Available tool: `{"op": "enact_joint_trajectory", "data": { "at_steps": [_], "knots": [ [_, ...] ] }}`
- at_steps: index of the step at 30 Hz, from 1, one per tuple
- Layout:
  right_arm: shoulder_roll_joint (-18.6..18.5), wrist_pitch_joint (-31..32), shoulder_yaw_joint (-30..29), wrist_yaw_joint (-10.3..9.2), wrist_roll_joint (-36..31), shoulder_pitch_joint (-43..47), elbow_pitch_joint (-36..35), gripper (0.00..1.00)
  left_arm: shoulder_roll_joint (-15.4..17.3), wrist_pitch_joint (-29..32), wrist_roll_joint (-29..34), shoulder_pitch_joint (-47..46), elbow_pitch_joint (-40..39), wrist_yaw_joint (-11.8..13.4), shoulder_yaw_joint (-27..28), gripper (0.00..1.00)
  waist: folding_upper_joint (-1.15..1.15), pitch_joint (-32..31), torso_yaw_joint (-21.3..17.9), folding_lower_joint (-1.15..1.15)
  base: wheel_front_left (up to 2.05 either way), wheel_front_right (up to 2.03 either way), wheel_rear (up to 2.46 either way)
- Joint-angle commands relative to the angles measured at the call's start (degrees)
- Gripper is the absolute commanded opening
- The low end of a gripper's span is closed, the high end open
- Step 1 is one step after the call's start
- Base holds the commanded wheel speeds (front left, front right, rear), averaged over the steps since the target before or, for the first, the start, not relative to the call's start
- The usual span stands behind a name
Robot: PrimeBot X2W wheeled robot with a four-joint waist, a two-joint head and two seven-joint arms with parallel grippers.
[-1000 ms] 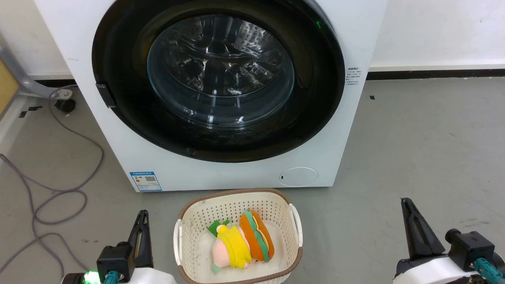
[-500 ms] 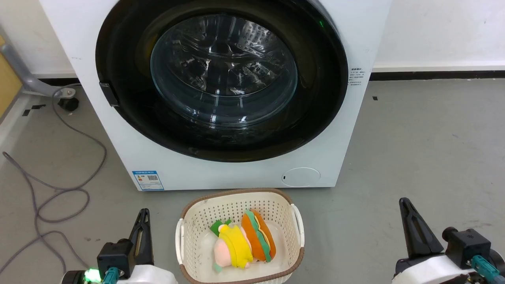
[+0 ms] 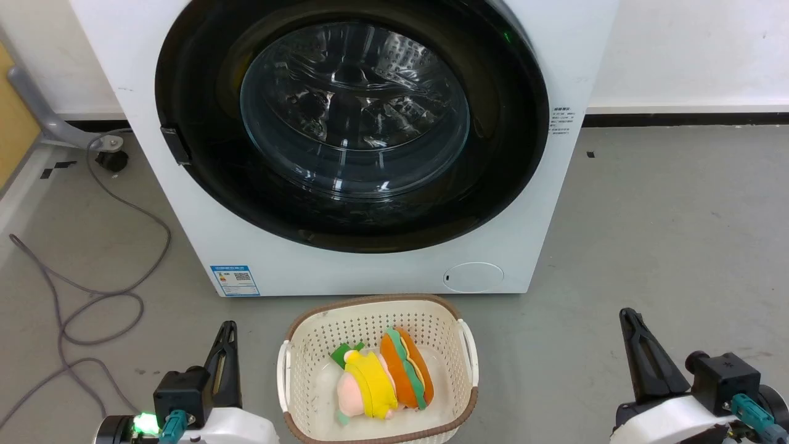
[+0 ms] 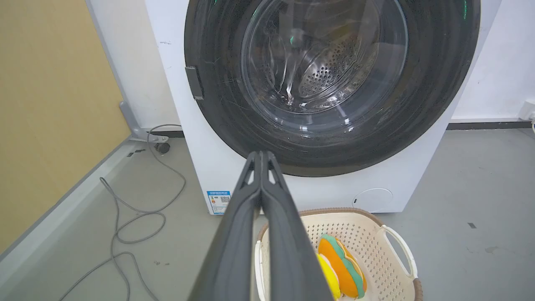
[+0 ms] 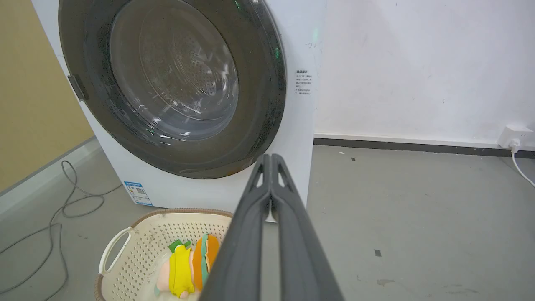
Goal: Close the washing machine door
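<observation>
The white washing machine (image 3: 345, 274) stands before me on the floor. Its round black-rimmed washing machine door (image 3: 354, 111) lies flat against the front, and the steel drum shows through the domed glass. A small dark tab (image 3: 175, 145) sits on the door's left rim. My left gripper (image 3: 229, 325) is low at the left, shut and holding nothing, well short of the machine. My right gripper (image 3: 627, 313) is low at the right, also shut and holding nothing. In the wrist views the left gripper (image 4: 261, 154) and right gripper (image 5: 271, 156) point toward the door's lower rim.
A cream perforated basket (image 3: 376, 305) with plush toys (image 3: 382, 382) sits on the floor between my grippers, just in front of the machine. A grey cable (image 3: 92, 302) loops at the left. A yellow panel (image 4: 50, 104) stands left; a wall socket (image 5: 514, 136) is far right.
The whole head picture has drifted slightly right, so the camera has moved. The door stays flat against the machine and both grippers remain shut.
</observation>
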Motion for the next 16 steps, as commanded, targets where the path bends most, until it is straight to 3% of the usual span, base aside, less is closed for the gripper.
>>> {"op": "enact_joint_trajectory", "data": {
  "at_steps": [1,16],
  "knots": [
    [0.14,0.26,0.15,-0.03,-0.5,-0.57,-0.5,0.0,-0.03,0.21,0.36,-0.81,-0.37,-0.13,0.16,0.0,0.0,0.0,0.04,0.0,0.0,0.0,0.0],
    [0.18,2.14,0.43,-0.04,-1.59,-0.76,-1.31,0.0,-0.05,2.09,0.57,-1.28,-1.13,-0.87,0.22,0.0,0.0,-0.01,0.61,0.0,0.0,0.0,0.0]
  ]
}}
